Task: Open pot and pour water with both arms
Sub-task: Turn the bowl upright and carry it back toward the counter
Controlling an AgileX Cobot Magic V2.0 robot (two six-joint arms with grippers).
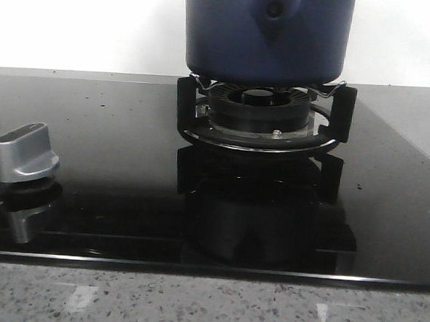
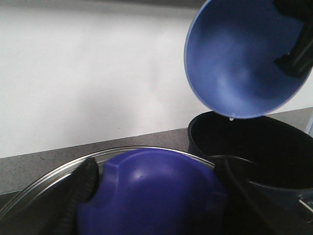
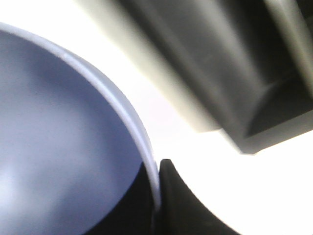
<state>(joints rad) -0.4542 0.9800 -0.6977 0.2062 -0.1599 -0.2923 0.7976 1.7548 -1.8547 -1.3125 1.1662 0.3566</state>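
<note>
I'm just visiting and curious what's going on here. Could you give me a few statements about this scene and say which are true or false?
1. The pot sits on the burner stand. True.
2. The pot's lid is on it. False: the left gripper holds the lid away from the open pot.
3. A blue bowl is tipped above the pot, a drop at its rim. True.
4. The silver stove knob is right of the burner. False: it is to the left.

A plain white wall (image 1: 77,21) stands behind a glossy black glass cooktop (image 1: 113,147), which mirrors what sits on it. A speckled grey stone counter (image 1: 191,305) runs along the near edge. The light is bright and even.
</note>
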